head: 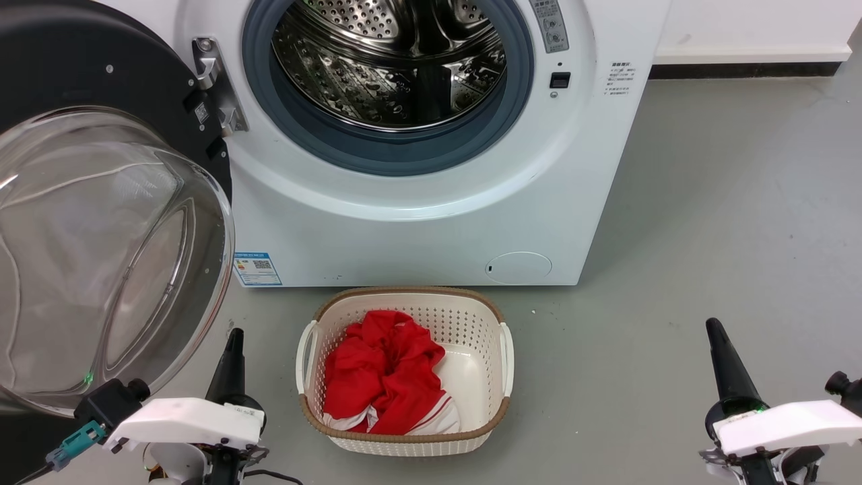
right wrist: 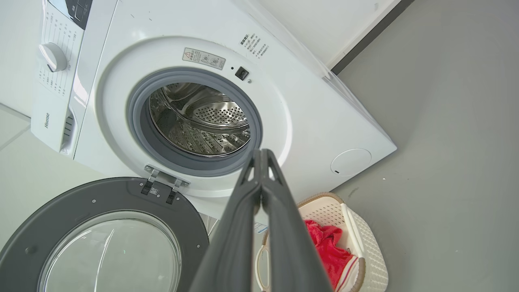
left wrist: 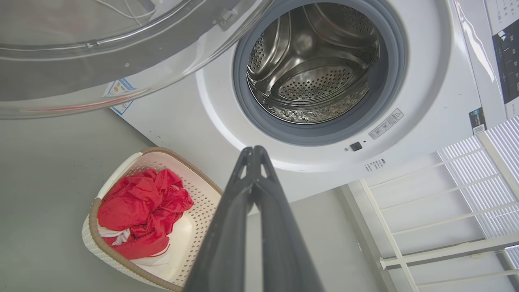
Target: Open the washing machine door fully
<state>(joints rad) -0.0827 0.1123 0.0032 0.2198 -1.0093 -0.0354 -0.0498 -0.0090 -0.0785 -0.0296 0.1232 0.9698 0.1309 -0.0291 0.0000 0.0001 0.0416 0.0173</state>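
Note:
The white washing machine (head: 417,222) (left wrist: 425,101) (right wrist: 308,109) stands ahead with its steel drum (head: 390,60) exposed inside a grey seal. The washing machine door (head: 101,222) (right wrist: 101,239) (left wrist: 101,52), black with a bulging clear glass bowl, is swung wide to the left on its hinge (head: 215,87). My left gripper (head: 232,340) (left wrist: 253,152) is shut, empty, just right of the glass bowl and below the door. Low at the right over the floor is my right gripper (head: 715,330) (right wrist: 261,154), shut and empty, far from the door.
A cream laundry basket (head: 502,350) (left wrist: 91,231) (right wrist: 365,243) holding red cloth (head: 384,377) sits on the grey floor right before the machine, between my arms. A white wire rack (left wrist: 446,211) stands right of the machine. Bare floor (head: 727,222) lies to the right.

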